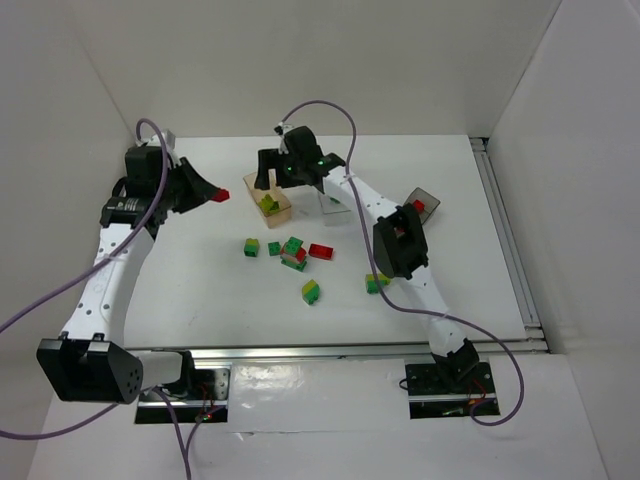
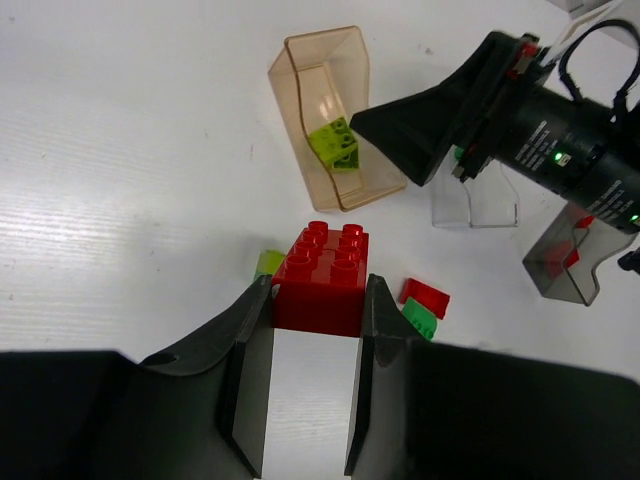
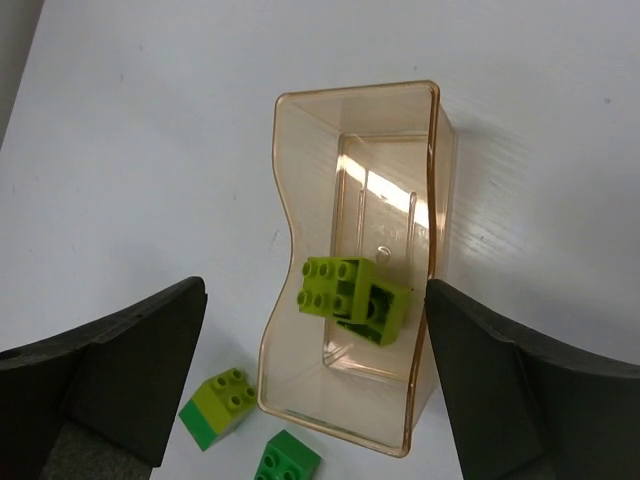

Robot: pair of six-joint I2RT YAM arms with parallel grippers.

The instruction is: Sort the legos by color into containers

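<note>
Hanging wide open over orange-tan bin, lime bricks inside, right gripper should rise straight, clearing rim; left gripper clamps red brick.

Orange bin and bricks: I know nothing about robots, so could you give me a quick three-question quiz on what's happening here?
1. True or false: the left gripper is shut on a red brick.
2. Which bricks lie in the orange bin? A red, B yellow-green, C blue.
3. Fill in: the right gripper above that bin is ___.
Key: 1 true; 2 B, the yellow-green bricks; 3 open.
</note>
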